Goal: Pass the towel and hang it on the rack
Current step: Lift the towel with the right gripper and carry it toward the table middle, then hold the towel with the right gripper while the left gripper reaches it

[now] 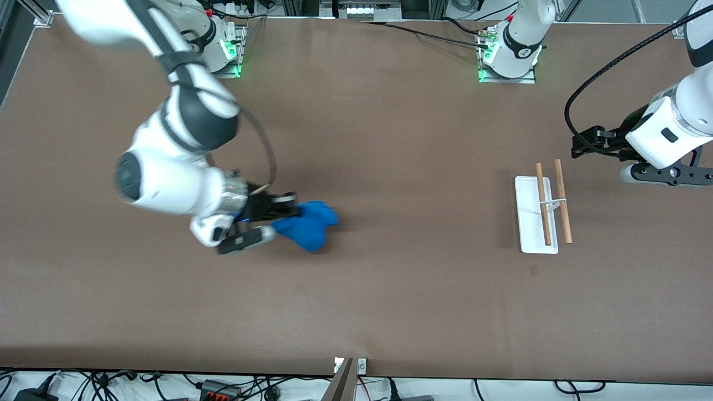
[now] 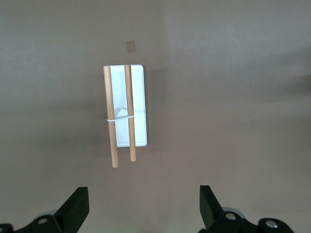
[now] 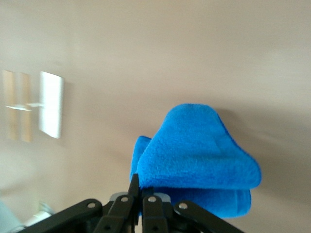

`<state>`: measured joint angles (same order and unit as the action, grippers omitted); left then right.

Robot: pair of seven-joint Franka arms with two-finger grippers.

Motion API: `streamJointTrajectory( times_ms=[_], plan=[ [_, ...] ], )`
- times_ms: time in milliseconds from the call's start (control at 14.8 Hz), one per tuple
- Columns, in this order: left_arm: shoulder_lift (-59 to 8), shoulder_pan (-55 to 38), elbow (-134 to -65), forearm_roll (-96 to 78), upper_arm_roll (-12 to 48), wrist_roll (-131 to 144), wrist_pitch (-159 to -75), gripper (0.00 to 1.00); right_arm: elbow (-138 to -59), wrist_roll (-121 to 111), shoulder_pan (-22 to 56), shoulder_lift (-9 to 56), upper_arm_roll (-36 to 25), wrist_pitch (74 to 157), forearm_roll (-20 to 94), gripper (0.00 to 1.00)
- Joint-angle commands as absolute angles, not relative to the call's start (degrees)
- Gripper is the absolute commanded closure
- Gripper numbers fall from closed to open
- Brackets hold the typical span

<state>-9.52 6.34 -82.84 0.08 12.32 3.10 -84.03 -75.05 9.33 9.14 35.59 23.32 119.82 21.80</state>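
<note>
Across the front view I counted one blue towel (image 1: pixel 309 225), one rack (image 1: pixel 535 214) and two arms. At about nine o'clock from the table's middle the right gripper (image 1: pixel 278 214) was clamped on an edge of the towel; my arm's wrist covered most of the fingers, and I could not tell whether the bunched cloth touched the table (image 1: pixel 390 167). At roughly three o'clock from the table's middle stood the rack, toward the left arm's end, its white base flat and two wooden rods lying parallel above it, the thin upright barely visible between them. My left gripper (image 1: pixel 579 146) waited over bare table at about one o'clock from the rack, its open fingers in view there.

From the left wrist view I saw the rack (image 2: pixel 125 112) whole, both rods overhanging the base, with one small square mark on the table at twelve o'clock from it. Two dark fingertips (image 2: pixel 77 206) stood wide apart with nothing between them, their bodies cut off.

From the right wrist view the towel (image 3: pixel 199 162) was folded over and pinched by the closed fingers (image 3: pixel 131 191), and the rack (image 3: pixel 34 107) was a blurred shape at nine o'clock.
</note>
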Motion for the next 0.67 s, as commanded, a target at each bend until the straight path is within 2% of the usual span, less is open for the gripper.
streamJointTrajectory(
  times_ms=[0, 202, 405, 607],
  plan=[
    [-11.15, 4.41, -82.44, 0.35, 12.48, 2.29, -83.49, 0.00, -73.39, 15.53, 13.78, 36.21, 23.55, 126.19, 27.67, 1.00],
    [-12.48, 3.69, -82.53, -5.34, 12.48, 0.80, -86.21, 0.00, -72.95, 19.94, 15.73, 36.21, 25.13, 131.56, 32.07, 1.00],
    [-12.48, 3.78, -83.75, -8.61, 12.48, -14.53, -90.26, 0.00, -72.86, 20.65, 15.82, 36.12, 27.33, 132.27, 37.52, 1.00],
    [-12.57, 0.55, -84.37, -9.49, 12.48, -33.42, -94.21, 0.00, -72.33, 20.83, 15.91, 36.12, 27.33, 132.19, 37.97, 1.00]
  ],
)
